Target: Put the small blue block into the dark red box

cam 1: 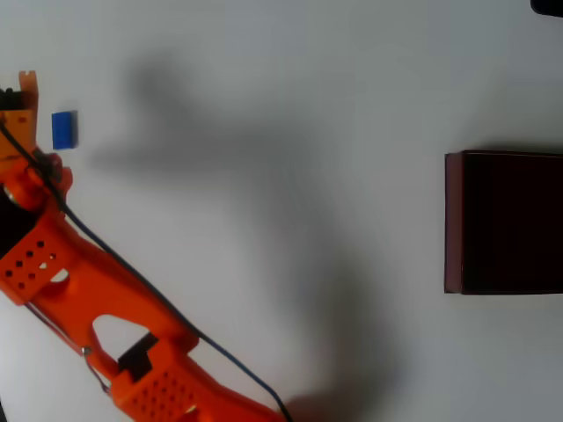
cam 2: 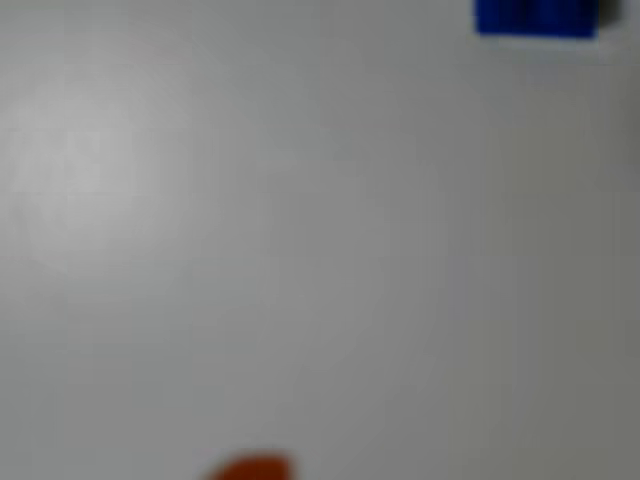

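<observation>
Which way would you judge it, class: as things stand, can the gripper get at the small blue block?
Probably yes: the small blue block lies bare on the white table, right beside the gripper, nothing between them. The jaws' state cannot be told.

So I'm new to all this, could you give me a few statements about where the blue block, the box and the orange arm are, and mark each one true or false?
1. The small blue block lies on the white table, outside the dark red box. True.
2. The box sits right beside the block. False: in the overhead view the box is at the far right edge and the block at the far left.
3. The claw is holding the block. False: the block lies on the table just right of the claw's orange tip.
4. The orange arm reaches in from the lower left of the overhead view. True.
5. The wrist view shows the block at its top right. True.
</observation>
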`<action>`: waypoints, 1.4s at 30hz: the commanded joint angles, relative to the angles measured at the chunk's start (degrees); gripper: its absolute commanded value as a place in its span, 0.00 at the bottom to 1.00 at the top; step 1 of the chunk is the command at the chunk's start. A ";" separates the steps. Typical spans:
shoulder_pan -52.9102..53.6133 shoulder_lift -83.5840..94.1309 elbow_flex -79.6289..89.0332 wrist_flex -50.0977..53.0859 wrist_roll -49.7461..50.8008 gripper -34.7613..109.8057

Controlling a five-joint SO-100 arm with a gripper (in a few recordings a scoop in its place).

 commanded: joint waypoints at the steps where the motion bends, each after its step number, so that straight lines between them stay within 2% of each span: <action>1: -0.53 -1.85 -7.65 0.44 0.18 0.39; 13: 2.37 -8.79 -12.66 0.00 -5.45 0.39; 31: 1.23 -14.77 -14.77 -6.68 -2.99 0.39; 42: 2.02 -16.44 -14.24 -10.11 -5.01 0.39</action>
